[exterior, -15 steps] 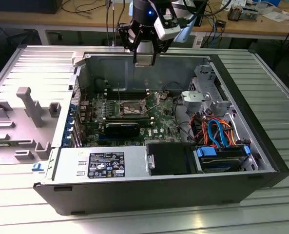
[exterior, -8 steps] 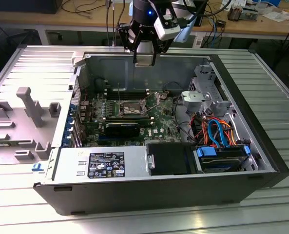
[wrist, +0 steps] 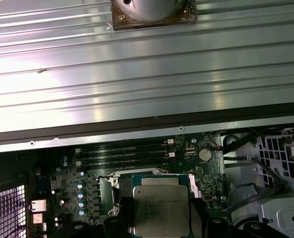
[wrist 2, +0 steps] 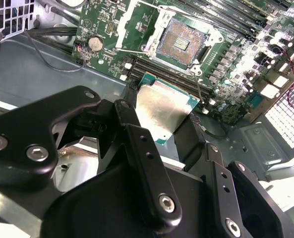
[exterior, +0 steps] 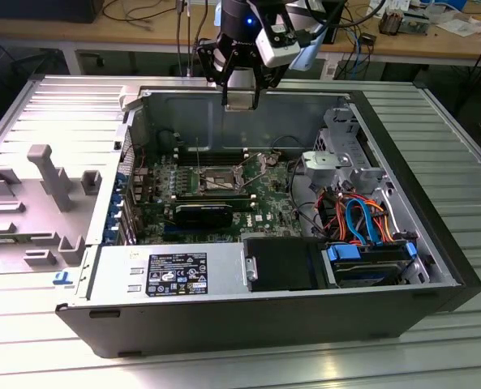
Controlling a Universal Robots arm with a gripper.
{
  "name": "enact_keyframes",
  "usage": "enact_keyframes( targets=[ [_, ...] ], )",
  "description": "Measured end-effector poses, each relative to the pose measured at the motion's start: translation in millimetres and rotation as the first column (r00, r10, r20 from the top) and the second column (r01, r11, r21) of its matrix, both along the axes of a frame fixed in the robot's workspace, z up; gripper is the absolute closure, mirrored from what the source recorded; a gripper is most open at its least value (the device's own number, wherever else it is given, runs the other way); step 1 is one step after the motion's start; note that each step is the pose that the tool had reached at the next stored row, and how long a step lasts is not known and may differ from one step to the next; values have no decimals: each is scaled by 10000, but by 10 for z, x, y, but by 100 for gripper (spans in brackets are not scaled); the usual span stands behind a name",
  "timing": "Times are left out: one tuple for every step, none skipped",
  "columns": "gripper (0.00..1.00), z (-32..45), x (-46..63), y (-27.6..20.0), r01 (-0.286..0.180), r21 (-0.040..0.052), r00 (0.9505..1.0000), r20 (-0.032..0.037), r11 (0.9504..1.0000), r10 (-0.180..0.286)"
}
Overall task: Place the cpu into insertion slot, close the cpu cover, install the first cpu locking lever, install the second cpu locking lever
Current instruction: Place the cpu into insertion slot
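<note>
The black pincer [exterior: 241,96] pinches the small flat square silver-topped cpu [wrist 2: 164,111] by opposite edges, level and well above the green board [wrist 2: 104,22], likely so it meets the uncovered, dark, metal-rimmed square insertion slot [wrist 2: 181,42] squarely.

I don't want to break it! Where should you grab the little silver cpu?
By two opposite edges, a finger from each side, as the gripper holds the cpu now. It's thin, flat and square, so edges probably give the surest hold.

Open air above the insertion slot [exterior: 216,180]; metal cage [exterior: 338,152] well aside.
</note>
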State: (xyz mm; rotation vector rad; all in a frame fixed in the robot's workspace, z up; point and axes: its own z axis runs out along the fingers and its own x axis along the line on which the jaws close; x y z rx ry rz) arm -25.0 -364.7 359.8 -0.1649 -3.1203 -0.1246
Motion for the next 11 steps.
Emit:
enact_keyframes(
  targets=[
    [46, 0, 0, 0, 7, 0, 10000, 0, 10000, -7],
    [46, 0, 0, 0, 14, 0, 10000, 0, 10000, -14],
    [46, 0, 0, 0, 30, 0, 10000, 0, 10000, -30],
    [46, 0, 0, 0, 55, 0, 10000, 0, 10000, -55],
    [46, 0, 0, 0, 75, 0, 10000, 0, 10000, -75],
    [46, 0, 0, 0, 106, 0, 9999, 0, 9999, -106],
    [46, 0, 0, 0, 135, 0, 9999, 0, 9999, -135],
    [46, 0, 0, 0, 160, 0, 9999, 0, 9999, -160],
    [46, 0, 0, 0, 220, 0, 9998, 0, 9998, -220],
    [46, 0, 0, 0, 252, 0, 9997, 0, 9997, -252],
    [46, 0, 0, 0, 281, 0, 9996, 0, 9996, -281]
  ],
)
